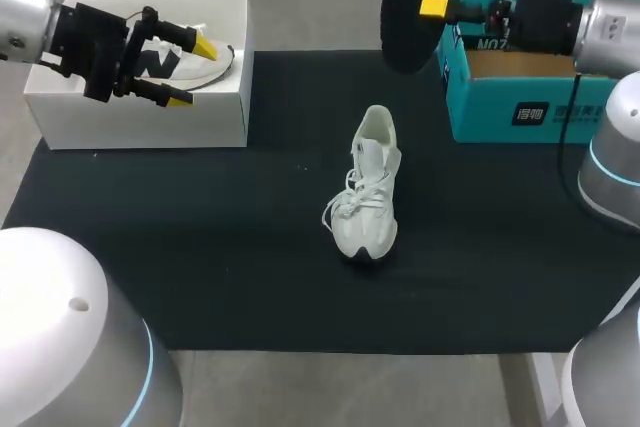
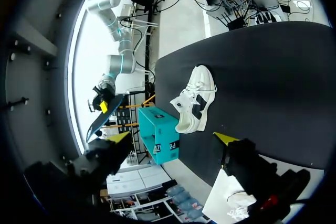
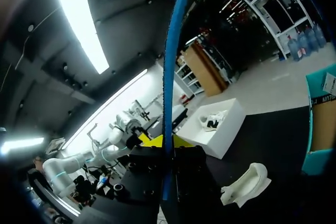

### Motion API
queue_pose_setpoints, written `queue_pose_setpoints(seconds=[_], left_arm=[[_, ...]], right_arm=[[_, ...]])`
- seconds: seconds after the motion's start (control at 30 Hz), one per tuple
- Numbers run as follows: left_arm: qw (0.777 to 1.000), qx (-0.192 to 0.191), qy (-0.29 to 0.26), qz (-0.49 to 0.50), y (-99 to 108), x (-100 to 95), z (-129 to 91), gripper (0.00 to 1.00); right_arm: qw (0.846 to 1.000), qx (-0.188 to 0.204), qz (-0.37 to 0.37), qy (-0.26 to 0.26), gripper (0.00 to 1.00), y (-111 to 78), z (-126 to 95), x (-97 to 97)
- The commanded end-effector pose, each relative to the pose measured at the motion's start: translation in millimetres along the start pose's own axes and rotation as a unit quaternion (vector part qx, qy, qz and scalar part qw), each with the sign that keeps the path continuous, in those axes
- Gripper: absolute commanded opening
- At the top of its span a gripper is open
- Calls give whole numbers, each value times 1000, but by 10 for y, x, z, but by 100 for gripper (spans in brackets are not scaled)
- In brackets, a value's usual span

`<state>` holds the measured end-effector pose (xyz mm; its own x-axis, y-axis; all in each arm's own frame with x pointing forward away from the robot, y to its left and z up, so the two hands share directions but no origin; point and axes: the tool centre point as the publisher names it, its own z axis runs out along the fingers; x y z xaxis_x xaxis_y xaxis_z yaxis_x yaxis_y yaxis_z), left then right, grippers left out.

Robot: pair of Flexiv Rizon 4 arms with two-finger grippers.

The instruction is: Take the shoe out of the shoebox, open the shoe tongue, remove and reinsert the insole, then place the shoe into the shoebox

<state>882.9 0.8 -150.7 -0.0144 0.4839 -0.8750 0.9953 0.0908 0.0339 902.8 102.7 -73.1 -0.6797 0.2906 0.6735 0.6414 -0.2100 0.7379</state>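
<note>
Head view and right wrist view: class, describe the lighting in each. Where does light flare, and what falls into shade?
Head view: even overhead light; the white shoe stands out on the black mat, casting hardly any shadow. Right wrist view: strong light flares overhead, leaving the right gripper in shade; the insole it grips shows as a thin blue edge.
</note>
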Motion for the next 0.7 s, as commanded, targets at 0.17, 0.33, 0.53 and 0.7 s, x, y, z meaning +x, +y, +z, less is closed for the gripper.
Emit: queue_pose_setpoints(seconds=[0.17,0.33,0.53,0.7], left_arm=[[1000,1,2,0,11,-3,-3,100],[1000,1,2,0,11,-3,-3,100],[1000,1,2,0,11,-3,-3,100],[1000,1,2,0,11,-3,-3,100]], right_arm=[[1000,-24,-3,-1,0,-161,238,-320],[1000,2,-9,10,0,-198,379,-413],[999,26,-25,5,0,-243,376,-474],[999,26,-25,5,0,-243,376,-474]])
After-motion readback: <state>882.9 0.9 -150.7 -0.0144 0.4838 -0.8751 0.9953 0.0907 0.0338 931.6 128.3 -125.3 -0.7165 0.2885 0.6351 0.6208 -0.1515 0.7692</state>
